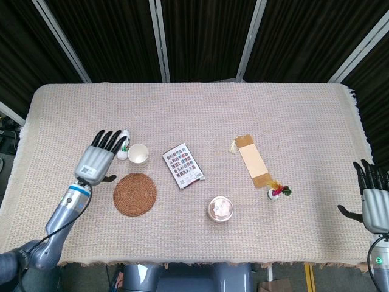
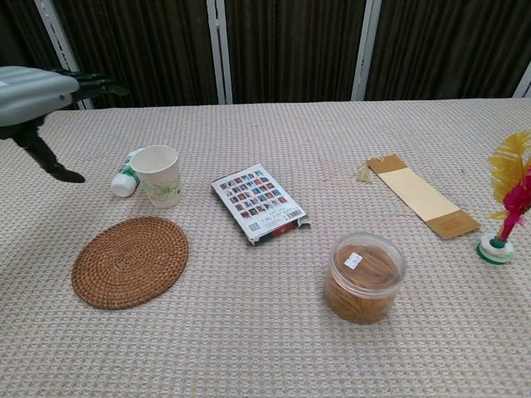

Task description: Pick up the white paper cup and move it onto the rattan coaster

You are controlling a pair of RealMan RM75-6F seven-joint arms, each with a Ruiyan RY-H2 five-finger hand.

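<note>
The white paper cup (image 1: 138, 154) (image 2: 158, 175) stands upright on the table cloth, just above the round rattan coaster (image 1: 134, 194) (image 2: 129, 261). My left hand (image 1: 97, 159) (image 2: 37, 91) hovers open to the left of the cup, fingers spread and pointing up the table, holding nothing. It is apart from the cup and partly covers the small bottle. My right hand (image 1: 375, 201) stays open at the table's far right edge, far from both objects.
A small white bottle (image 1: 124, 146) (image 2: 126, 177) lies right beside the cup on its left. A card booklet (image 1: 182, 165), a lidded plastic jar (image 1: 220, 209), a tan bookmark (image 1: 253, 160) and a feather shuttlecock (image 1: 277, 190) spread across the middle and right.
</note>
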